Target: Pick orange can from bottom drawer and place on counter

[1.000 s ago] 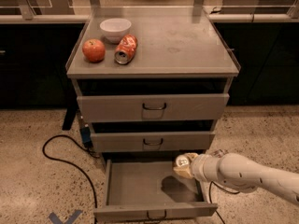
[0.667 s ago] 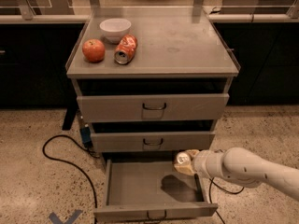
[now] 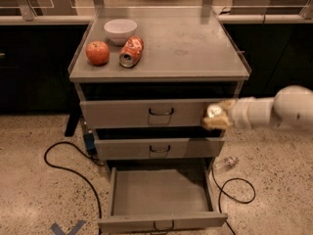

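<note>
My gripper hangs in front of the right end of the top drawer, above the open bottom drawer. It is shut on the orange can; only the can's silver top shows between the pale fingers. The white arm reaches in from the right edge. The bottom drawer is pulled far out and its grey floor is bare. The counter is the flat grey cabinet top, just above and behind the gripper.
On the counter's left part stand a white bowl, a red apple and a dented orange-red can lying on its side. The upper two drawers stand slightly open. Cables and a clear bottle lie on the floor.
The gripper has risen with the can from inside the bottom drawer to the height of the top drawer's front. The bottom drawer now lies empty.
</note>
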You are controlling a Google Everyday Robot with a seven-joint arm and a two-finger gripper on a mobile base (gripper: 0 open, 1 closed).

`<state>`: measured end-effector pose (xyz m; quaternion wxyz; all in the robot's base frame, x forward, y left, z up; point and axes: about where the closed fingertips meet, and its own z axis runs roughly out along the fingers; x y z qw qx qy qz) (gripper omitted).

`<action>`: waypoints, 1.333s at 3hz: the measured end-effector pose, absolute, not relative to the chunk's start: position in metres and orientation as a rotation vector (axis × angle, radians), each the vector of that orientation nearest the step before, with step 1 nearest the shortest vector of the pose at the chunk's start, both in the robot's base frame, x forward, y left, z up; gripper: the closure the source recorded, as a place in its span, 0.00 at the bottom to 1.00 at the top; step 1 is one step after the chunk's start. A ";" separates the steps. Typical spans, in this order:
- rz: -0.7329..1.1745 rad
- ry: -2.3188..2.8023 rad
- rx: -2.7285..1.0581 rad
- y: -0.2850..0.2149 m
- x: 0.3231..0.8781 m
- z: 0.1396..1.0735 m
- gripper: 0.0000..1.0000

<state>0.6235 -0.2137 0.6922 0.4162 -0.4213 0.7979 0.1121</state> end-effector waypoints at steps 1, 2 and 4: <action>0.233 1.935 -1.096 -0.219 0.630 0.763 1.00; 0.234 1.935 -1.096 -0.219 0.630 0.763 1.00; 0.211 1.905 -1.267 -0.201 0.648 0.858 1.00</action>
